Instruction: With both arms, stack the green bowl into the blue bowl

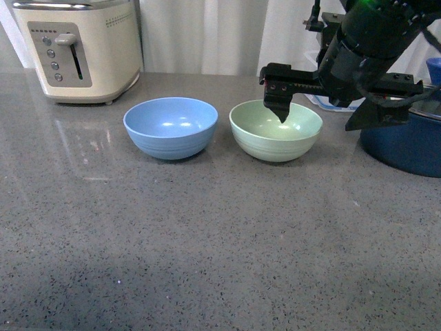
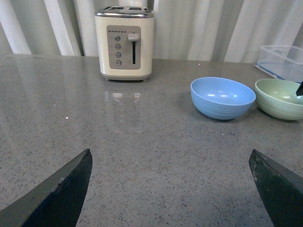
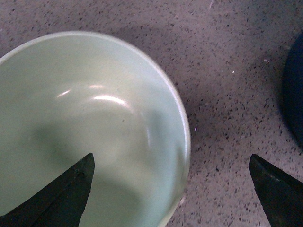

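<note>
Front view: a grey speckled countertop [image 1: 207, 248] is filling the scene, and two bowls of the same size are sitting upright on it toward the back. The blue bowl [image 1: 171, 127] is resting on the left and the green bowl [image 1: 275, 131] just to its right; they are near each other but not touching. The blue bowl is holding nothing.

The black right arm [image 1: 365, 41] is reaching in from the upper right, and the right gripper [image 1: 315, 125] is hanging over the green bowl with its jaws spread wide. One pointed finger [image 1: 280, 109] is over the bowl's middle, while the other finger [image 1: 375, 117] is hanging outside the bowl, to its right. In the right wrist view the bowl's rim is passing between the two fingers, and nothing is being gripped. Whether either finger is touching the bowl is not clear.

A dark navy pot [image 1: 406, 148] is standing at the right edge, just beyond the green bowl. A cream toaster [image 1: 79, 48] is standing at the back left, in front of a pale curtain [image 1: 207, 34].

In the left wrist view, the left gripper [image 2: 170, 189] is hovering low over bare countertop, well apart from both bowls, with its jaws wide apart and nothing between them. A clear plastic container [image 2: 284, 61] is showing behind the green bowl.
</note>
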Motion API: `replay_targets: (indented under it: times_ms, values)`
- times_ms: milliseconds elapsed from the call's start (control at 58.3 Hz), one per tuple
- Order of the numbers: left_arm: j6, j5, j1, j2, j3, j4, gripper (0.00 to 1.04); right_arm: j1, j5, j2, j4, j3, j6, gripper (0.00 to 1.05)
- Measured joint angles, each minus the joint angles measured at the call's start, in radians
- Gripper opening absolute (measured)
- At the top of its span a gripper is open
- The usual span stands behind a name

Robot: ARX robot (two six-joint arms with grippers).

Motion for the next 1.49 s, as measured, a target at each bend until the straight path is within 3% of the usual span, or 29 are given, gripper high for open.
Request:
replay_targets:
  times_ms: [137,343,789,1218,1492]
  values:
    - [0.000,0.000,0.000,0.000,0.000,0.000,0.98,-0.019,0.013,0.051,-0.016,0.060,0.009,0.93]
    - [0.000,0.000,0.000,0.000,0.000,0.000,0.98,-0.034,0.025,0.101,-0.056,0.130,0.024,0.61]
    - [0.000,0.000,0.000,0.000,0.000,0.000,0.98,-0.034,0.013,0.115,-0.062,0.138,0.042,0.02]
    - [0.000,0.000,0.000,0.000,0.000,0.000,0.98,-0.014,0.023,0.002,-0.047,0.177,-0.006,0.01]
    - [0.000,0.000,0.000,0.000,0.000,0.000,0.98,0.076,-0.016,-0.008,-0.073,0.331,-0.001,0.01]
